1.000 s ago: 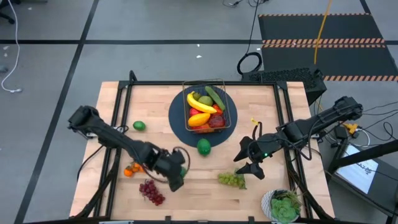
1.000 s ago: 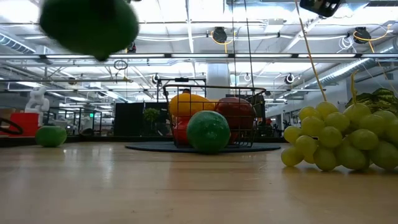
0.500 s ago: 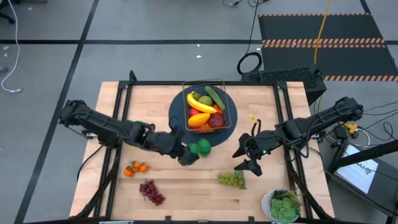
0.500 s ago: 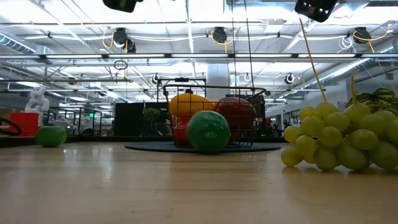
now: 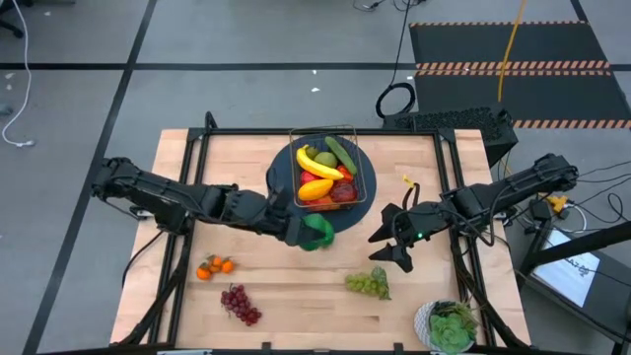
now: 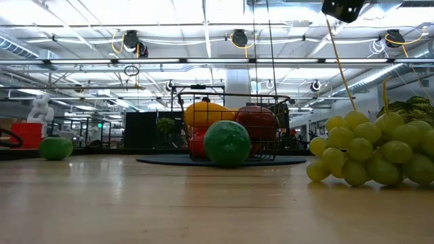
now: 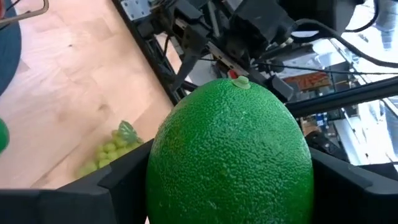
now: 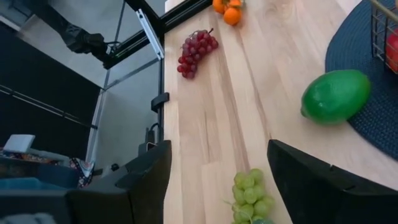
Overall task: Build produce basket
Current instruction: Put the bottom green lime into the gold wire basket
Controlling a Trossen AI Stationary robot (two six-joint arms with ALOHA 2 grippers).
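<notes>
At centre frame we see the left gripper (image 5: 308,235) clamped on a round green lime (image 7: 230,155) just below the dark wire basket (image 5: 331,166) (already holding banana and cucumber), while the right gripper (image 5: 394,240) hangs open centre-right.

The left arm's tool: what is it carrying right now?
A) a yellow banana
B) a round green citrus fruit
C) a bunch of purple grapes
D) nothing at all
B: the left wrist view shows a pebbly green fruit filling the gap between the left tool's dark fingers.
</notes>
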